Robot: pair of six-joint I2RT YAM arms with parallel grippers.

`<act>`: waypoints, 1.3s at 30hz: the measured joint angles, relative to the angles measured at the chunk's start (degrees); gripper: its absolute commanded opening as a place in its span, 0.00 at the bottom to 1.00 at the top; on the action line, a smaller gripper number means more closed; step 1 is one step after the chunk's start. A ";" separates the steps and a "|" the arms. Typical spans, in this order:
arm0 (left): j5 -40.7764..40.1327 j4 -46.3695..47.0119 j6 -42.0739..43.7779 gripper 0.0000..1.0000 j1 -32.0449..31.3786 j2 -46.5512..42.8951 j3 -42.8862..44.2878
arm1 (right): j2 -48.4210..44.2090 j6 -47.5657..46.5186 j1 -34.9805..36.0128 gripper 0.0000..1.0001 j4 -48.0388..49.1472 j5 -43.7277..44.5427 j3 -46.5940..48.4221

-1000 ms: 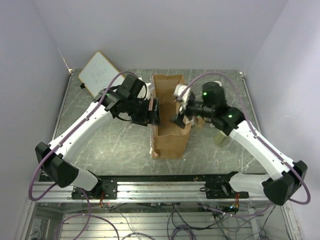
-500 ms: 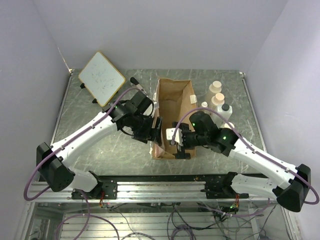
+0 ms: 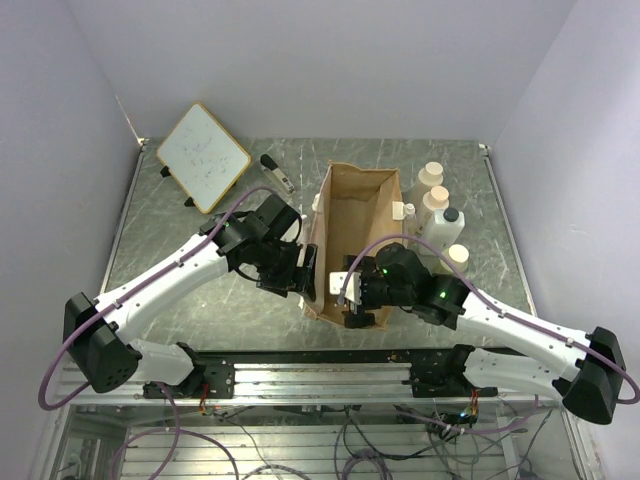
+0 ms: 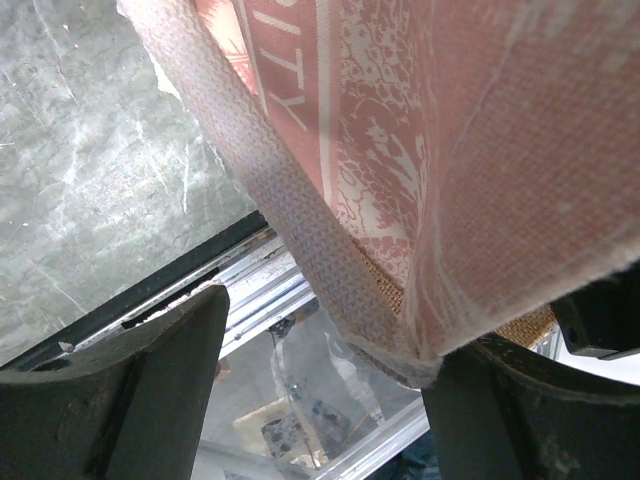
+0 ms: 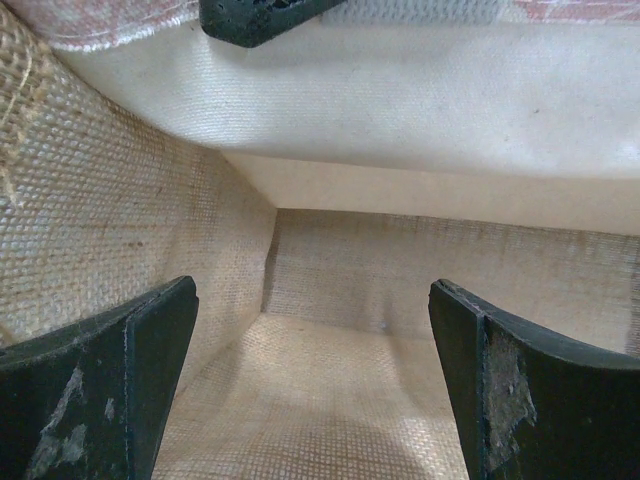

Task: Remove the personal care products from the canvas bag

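Note:
The tan canvas bag (image 3: 358,215) is in the middle of the table, its mouth facing up. My left gripper (image 3: 308,278) is at the near left rim, jaws wide open; the printed bag wall (image 4: 400,150) and a cream strap (image 4: 290,220) hang between them, against the right finger (image 4: 520,420). My right gripper (image 3: 352,297) is open at the mouth, looking in; the bag's inside (image 5: 340,380) shows only bare weave. Several bottles stand right of the bag: two beige-capped (image 3: 432,176) (image 3: 437,201), one black-capped (image 3: 449,227), a small one (image 3: 406,211) and another (image 3: 458,256).
A wood-framed whiteboard (image 3: 203,157) leans at the far left. A small black-and-silver tool (image 3: 277,172) lies between it and the bag. The metal rail (image 3: 320,378) runs along the near edge, seen below the left jaws (image 4: 250,290). Walls close in on both sides.
The right gripper has swung from the bag's far right side to its near end, uncovering the bottles. The left gripper has slid nearer along the left rim; the bag has shifted with it.

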 measured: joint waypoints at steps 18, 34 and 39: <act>0.44 0.96 -0.85 0.82 -0.04 -4.50 -8.68 | -5.68 -5.64 9.31 0.99 9.92 7.58 -8.11; -12.83 -4.46 1.16 0.99 0.09 0.07 16.26 | 0.37 11.80 5.44 1.00 21.75 37.68 2.23; -19.74 -4.28 1.92 0.99 1.38 -0.22 25.68 | 8.66 25.03 2.32 1.00 13.84 51.17 26.71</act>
